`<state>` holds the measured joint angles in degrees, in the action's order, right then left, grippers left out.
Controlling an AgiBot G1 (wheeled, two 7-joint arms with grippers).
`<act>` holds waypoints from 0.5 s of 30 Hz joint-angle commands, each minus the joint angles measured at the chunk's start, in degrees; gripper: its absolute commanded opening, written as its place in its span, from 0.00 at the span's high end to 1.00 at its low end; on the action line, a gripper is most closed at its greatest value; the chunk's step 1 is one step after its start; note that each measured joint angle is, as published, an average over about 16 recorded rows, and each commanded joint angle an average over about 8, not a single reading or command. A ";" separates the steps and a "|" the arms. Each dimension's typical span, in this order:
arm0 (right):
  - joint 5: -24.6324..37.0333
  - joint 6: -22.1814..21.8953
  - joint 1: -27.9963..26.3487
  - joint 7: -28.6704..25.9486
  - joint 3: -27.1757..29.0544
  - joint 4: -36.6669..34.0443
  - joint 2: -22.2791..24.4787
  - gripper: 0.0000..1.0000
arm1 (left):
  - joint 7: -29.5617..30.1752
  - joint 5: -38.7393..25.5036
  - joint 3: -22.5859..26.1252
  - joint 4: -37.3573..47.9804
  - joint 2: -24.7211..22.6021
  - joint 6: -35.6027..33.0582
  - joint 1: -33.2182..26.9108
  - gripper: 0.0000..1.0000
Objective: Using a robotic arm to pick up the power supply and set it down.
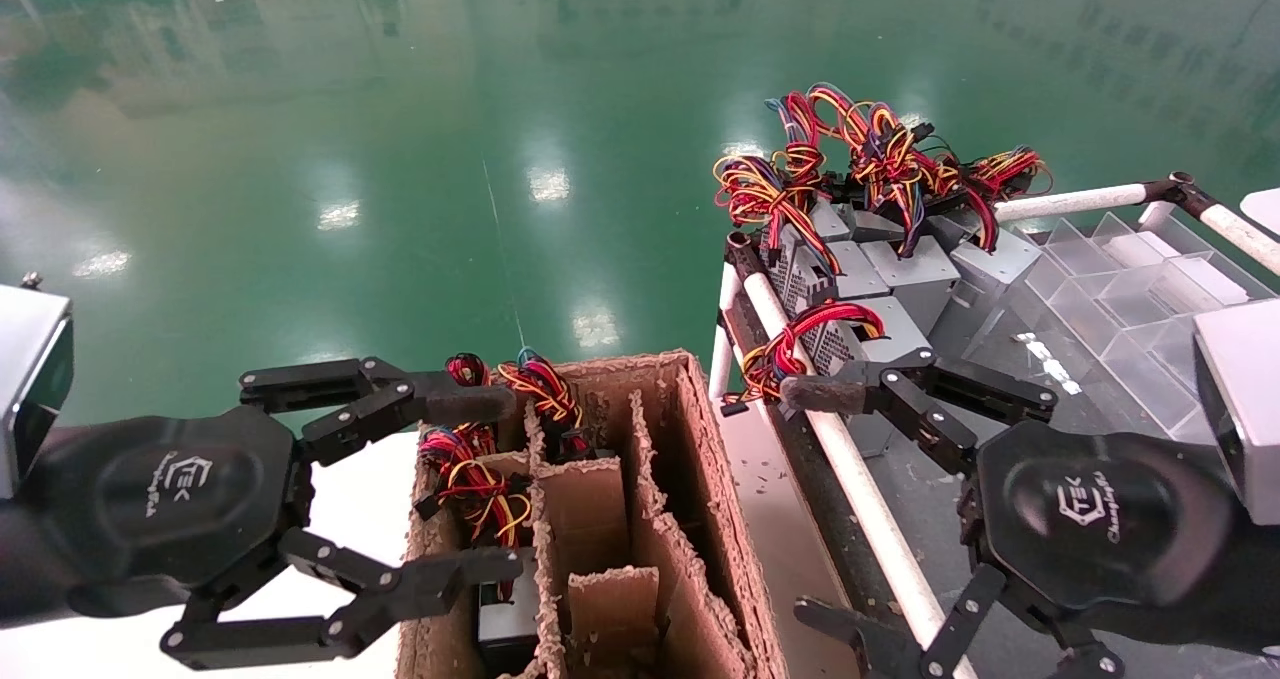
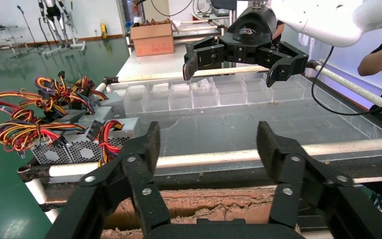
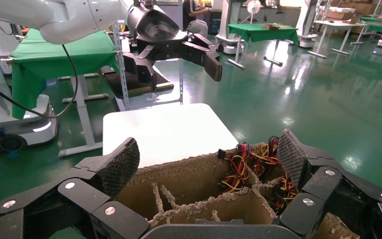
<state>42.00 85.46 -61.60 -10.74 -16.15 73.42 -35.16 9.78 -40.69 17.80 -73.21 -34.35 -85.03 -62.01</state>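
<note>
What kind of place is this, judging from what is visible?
Probably a factory-style robot test hall: a glossy green floor, a pipe-framed workbench stacked with power supplies, a divided cardboard box, and more stands and green-covered tables behind.

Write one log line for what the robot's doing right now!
left tool: open, over cardboard box, empty | right tool: open, by rack rail, empty | power supplies: piled on rack, untouched | pick: not begun
</note>
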 commanded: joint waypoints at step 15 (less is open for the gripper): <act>10.69 -10.93 -1.68 0.35 -3.36 -0.86 -5.18 0.00 | -0.02 0.01 0.03 0.03 0.00 -0.01 -0.02 1.00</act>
<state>52.40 74.70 -63.51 -10.47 -19.61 72.00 -40.88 9.77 -40.68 17.82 -73.18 -34.35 -85.04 -62.03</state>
